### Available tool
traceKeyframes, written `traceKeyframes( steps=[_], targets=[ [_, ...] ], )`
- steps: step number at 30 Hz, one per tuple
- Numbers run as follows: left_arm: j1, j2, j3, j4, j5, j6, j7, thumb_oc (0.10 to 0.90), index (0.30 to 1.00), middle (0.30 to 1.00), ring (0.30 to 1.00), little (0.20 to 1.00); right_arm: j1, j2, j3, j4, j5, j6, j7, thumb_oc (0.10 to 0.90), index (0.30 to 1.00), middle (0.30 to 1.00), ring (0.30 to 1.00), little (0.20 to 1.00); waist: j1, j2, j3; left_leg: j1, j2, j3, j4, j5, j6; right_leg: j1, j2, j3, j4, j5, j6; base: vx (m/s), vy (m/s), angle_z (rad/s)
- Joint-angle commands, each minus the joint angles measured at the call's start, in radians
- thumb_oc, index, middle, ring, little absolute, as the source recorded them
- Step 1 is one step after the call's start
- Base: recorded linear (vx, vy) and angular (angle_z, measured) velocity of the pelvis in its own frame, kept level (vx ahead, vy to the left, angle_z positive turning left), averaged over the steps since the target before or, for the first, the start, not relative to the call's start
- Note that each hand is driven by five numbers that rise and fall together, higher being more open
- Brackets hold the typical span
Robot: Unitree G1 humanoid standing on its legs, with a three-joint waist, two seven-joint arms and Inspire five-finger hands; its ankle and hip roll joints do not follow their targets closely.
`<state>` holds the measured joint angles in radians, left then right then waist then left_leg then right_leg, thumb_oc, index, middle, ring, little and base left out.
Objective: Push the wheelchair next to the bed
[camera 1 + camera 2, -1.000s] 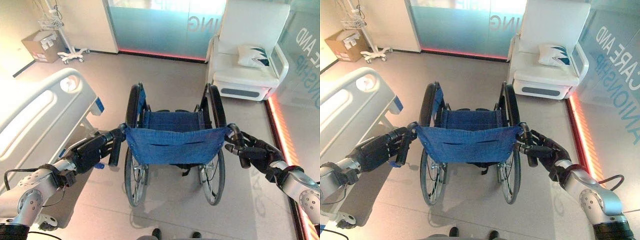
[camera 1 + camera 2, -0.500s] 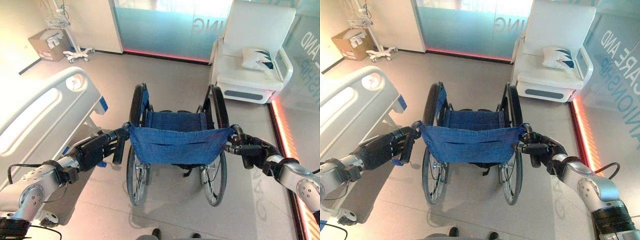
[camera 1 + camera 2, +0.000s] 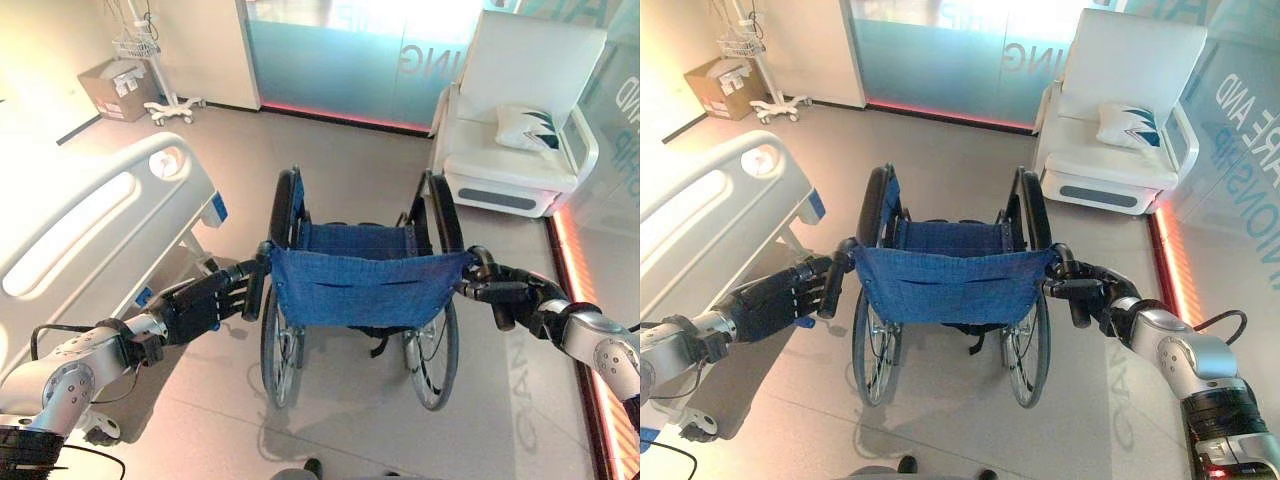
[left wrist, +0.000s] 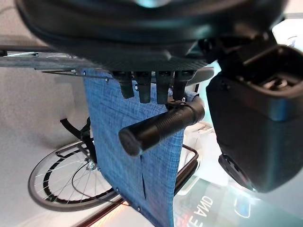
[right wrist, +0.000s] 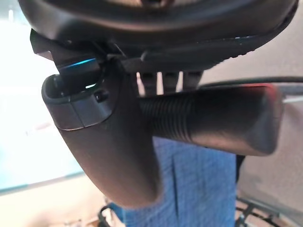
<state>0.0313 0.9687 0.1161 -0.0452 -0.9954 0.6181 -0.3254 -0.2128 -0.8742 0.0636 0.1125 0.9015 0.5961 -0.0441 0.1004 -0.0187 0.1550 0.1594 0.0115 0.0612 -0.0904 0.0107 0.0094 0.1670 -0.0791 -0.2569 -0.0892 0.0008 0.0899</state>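
The wheelchair (image 3: 365, 290) stands on the grey floor (image 3: 350, 170) with its blue cloth back turned toward the robot and its seat facing the far glass wall (image 3: 340, 50). The bed (image 3: 95, 230) lies to the wheelchair's left, its white side rail and rounded end running alongside but apart from the near wheel, with a strip of floor between them.

The left hand (image 3: 205, 305) reaches to the wheelchair's left push handle (image 4: 158, 125). In the left wrist view its fingers (image 4: 144, 90) curl over the top of the black ribbed grip, with the thumb's dark bulk off to one side of it, but the hand is not closed round the handle. The right hand (image 3: 1095, 295) is at the wheelchair's right push handle (image 5: 208, 118); the right wrist view shows the thumb (image 5: 109, 142) wrapped across the ribbed grip and the fingers behind it, closing on it.

Beyond the wheelchair and to its right sits a white armchair (image 3: 520, 120) with a patterned cushion (image 3: 530, 128) on its seat. Far off beyond the bed, to the wheelchair's left, a cardboard box (image 3: 118, 88) rests by the wall with a wheeled white stand (image 3: 160, 95) just beside it.
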Motion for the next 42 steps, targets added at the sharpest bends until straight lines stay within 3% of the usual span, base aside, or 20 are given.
traceKeyframes(
  steps=[1, 4, 15, 24, 31, 38, 42],
  targets=[
    [-0.124, 0.094, -0.011, -0.005, -0.004, -0.039, -0.068, 0.800, 0.900, 0.900, 0.900, 0.900, -0.089, -0.155, 0.036, -0.001, -0.040, -0.048, 0.038, 0.400, 0.300, 0.300, 0.300, 0.300, 0.006, 0.029, -0.064, -0.004, 0.019, 0.030, 0.003, -0.030, -0.066, 0.014, -0.030, -0.064, 0.043, -0.042, 0.041, 0.00, 0.000, 0.00],
    [-0.123, 0.106, -0.018, -0.001, -0.021, -0.010, -0.111, 0.800, 0.900, 0.900, 0.900, 0.900, -0.089, -0.165, 0.039, -0.014, -0.030, -0.038, 0.037, 0.400, 0.300, 0.300, 0.300, 0.300, 0.003, 0.031, -0.066, -0.004, 0.018, 0.032, 0.003, -0.030, -0.066, 0.014, -0.029, -0.062, 0.042, -0.041, 0.042, 0.01, -0.003, 0.01],
    [-0.220, 0.098, -0.120, 0.014, -0.167, 0.019, -0.075, 0.800, 0.900, 0.900, 0.900, 0.900, -0.110, -0.182, 0.089, -0.027, -0.028, -0.040, 0.046, 0.400, 0.300, 0.300, 0.300, 0.300, -0.022, 0.037, -0.068, 0.010, 0.018, 0.045, 0.003, -0.034, -0.067, 0.022, -0.025, -0.047, 0.036, -0.039, 0.043, 0.01, -0.002, 0.01],
    [-0.312, 0.051, -0.184, 0.060, -0.292, -0.042, 0.043, 0.800, 0.900, 0.900, 0.900, 0.900, -0.141, -0.170, 0.127, -0.028, -0.024, -0.029, 0.034, 0.400, 0.300, 0.300, 0.300, 0.300, -0.046, 0.036, -0.072, 0.020, 0.017, 0.056, 0.003, -0.038, -0.066, 0.027, -0.021, -0.029, 0.030, -0.037, 0.042, 0.00, -0.001, 0.00],
    [-0.393, 0.014, -0.248, 0.076, -0.312, -0.061, -0.025, 0.800, 0.900, 0.900, 0.900, 0.900, -0.176, -0.163, 0.149, -0.028, -0.016, -0.012, 0.030, 0.400, 0.300, 0.300, 0.300, 0.300, -0.066, 0.037, -0.074, 0.024, 0.020, 0.072, 0.003, -0.037, -0.068, 0.026, -0.021, -0.019, 0.028, -0.036, 0.043, 0.00, -0.007, -0.06],
    [-0.398, 0.021, -0.292, -0.004, -0.220, -0.057, -0.083, 0.800, 0.900, 0.900, 0.900, 0.900, -0.150, -0.153, 0.141, -0.059, -0.011, -0.010, 0.011, 0.400, 0.300, 0.300, 0.300, 0.300, -0.073, 0.039, -0.071, 0.028, 0.023, 0.083, 0.003, -0.039, -0.066, 0.026, -0.017, -0.011, 0.025, -0.035, 0.043, 0.00, -0.003, -0.01],
    [-0.372, 0.084, -0.311, -0.044, -0.026, -0.047, -0.150, 0.800, 0.900, 0.900, 0.900, 0.900, -0.119, -0.164, 0.129, -0.086, 0.011, -0.021, -0.014, 0.400, 0.300, 0.300, 0.300, 0.300, -0.072, 0.042, -0.068, 0.028, 0.024, 0.084, 0.003, -0.036, -0.064, 0.026, -0.015, -0.007, 0.023, -0.032, 0.046, -0.01, -0.008, -0.02]
  ],
)
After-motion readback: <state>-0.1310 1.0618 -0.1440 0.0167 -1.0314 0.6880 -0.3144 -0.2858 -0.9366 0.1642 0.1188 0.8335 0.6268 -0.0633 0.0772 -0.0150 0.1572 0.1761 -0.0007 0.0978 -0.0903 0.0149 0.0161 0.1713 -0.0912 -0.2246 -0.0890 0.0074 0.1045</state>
